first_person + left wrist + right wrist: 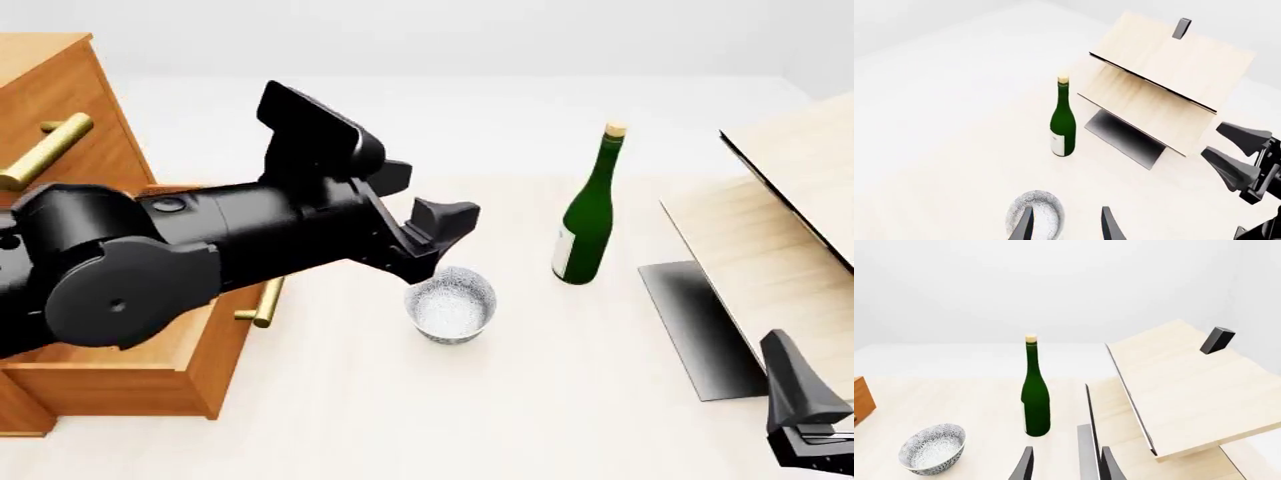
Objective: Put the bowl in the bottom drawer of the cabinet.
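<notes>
Bowl (451, 305) upright on surface (534, 400), mouth up; left claw (1066, 225) open over rim, gripping nothing; right claw (1066, 464) open, empty.

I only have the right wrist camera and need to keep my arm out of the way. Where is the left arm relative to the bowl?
Observer: The left pincer is right at the bowl and open. One finger is over the bowl and the other is outside its rim.
Operator: Is the bottom drawer open? I only see a corner of the cabinet.
Observer: Yes. The bottom drawer is pulled out of the cabinet, left of the bowl in the front view.
Operator: And where does my own pincer sit?
Observer: The right pincer is at the table's near right, by the pale boards, well apart from the bowl.
</notes>
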{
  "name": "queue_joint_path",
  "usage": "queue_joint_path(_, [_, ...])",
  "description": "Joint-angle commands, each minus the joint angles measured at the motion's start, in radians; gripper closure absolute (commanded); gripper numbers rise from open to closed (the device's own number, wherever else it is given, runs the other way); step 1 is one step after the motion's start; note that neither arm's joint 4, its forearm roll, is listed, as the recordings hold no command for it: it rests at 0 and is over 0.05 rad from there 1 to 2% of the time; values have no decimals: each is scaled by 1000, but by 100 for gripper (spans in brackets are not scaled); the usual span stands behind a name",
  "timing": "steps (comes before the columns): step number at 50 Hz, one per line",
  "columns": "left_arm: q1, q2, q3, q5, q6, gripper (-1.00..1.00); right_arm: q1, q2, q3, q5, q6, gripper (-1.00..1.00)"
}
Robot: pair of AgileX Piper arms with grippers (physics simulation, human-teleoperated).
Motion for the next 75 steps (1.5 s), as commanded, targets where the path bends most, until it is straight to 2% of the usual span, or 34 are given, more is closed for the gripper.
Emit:
queue_joint_path(1, [-1,55,-34,30,-31,-100,0,0,0,0,0,-100])
queue_joint_path(11, [6,105,-82,69,-34,-100,0,0,0,0,0,-100])
queue_joint_path(14, [0,119,-89,75,-48,-100,0,0,0,0,0,-100])
queue_joint_path(15, [3,140,-95,83,-74,-100,0,0,0,0,0,-100])
queue_joint_path(20, [29,161,-99,77,-61,-100,0,0,0,0,0,-100])
queue_joint_path(28, [20,206,-136,108,-65,-100,0,0,0,0,0,-100])
queue_joint_path(41, [38,289,-242,225,-40,-100,0,0,0,0,0,-100])
queue_joint_path(47, [33,309,-264,256,-36,-100,0,0,0,0,0,-100])
queue_joint_path(60, [37,352,-292,290,-51,-100,0,0,0,0,0,-100])
queue_joint_path(75, [40,439,-330,270,-71,-100,0,0,0,0,0,-100])
